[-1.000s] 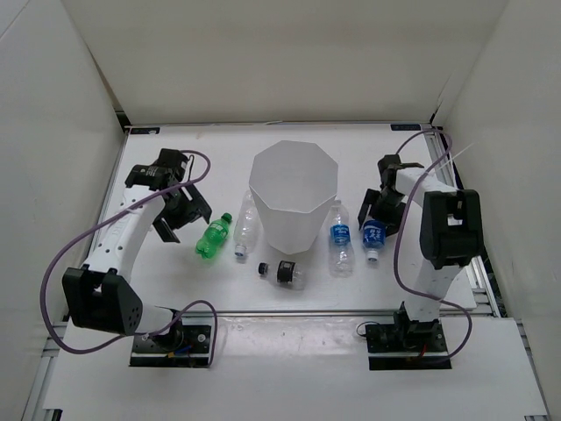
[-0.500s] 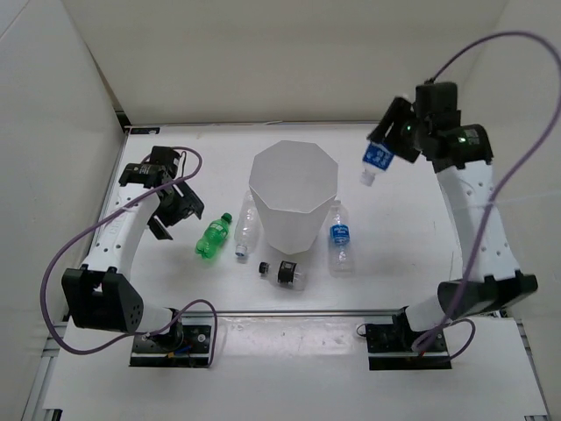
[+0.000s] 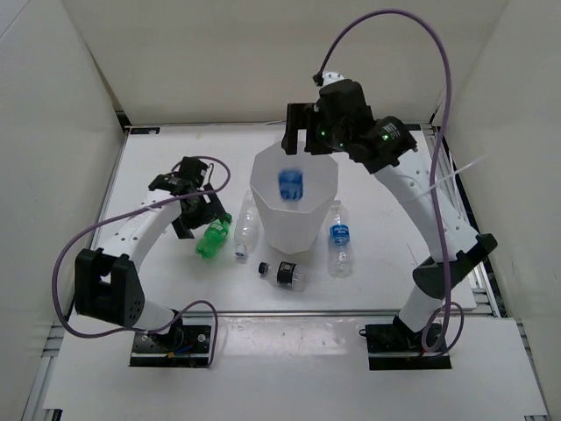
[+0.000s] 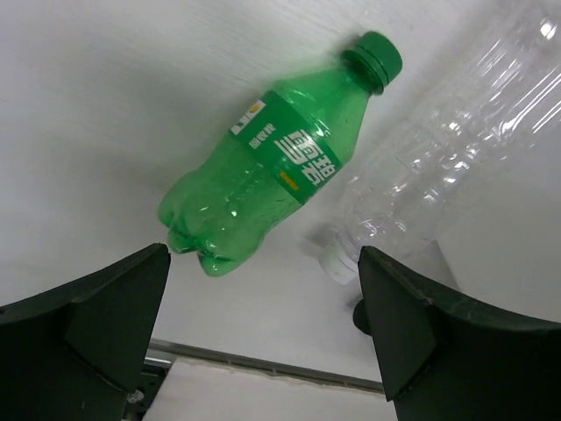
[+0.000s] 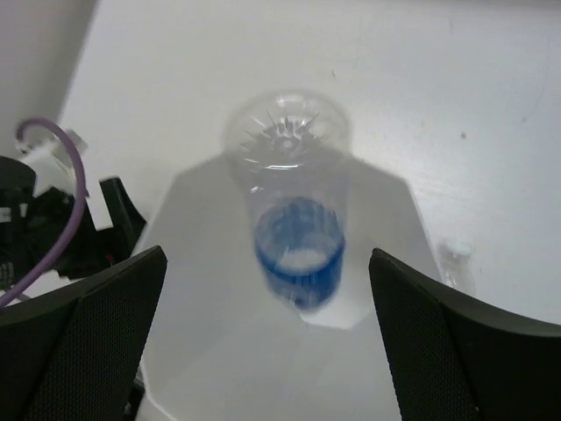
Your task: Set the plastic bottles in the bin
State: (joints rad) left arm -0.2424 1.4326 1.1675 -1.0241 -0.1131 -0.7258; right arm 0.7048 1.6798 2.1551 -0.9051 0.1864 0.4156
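Note:
The tall white bin stands mid-table. My right gripper hangs open over its far rim, and a blue-labelled bottle drops free, blurred, into the bin's mouth. From the right wrist that bottle is below the open gripper, inside the bin. My left gripper is open just above the green bottle. In the left wrist view the green bottle lies beyond the open gripper, beside the plain clear bottle.
Left of the bin lies the plain clear bottle. A second blue-labelled bottle lies right of the bin. The black-labelled bottle lies in front of it. White walls close in the table on three sides.
My right arm swung from the table's right side up over the bin with the blue-labelled bottle, then opened; the bottle now falls in. My left gripper moved right, closer to the green bottle.

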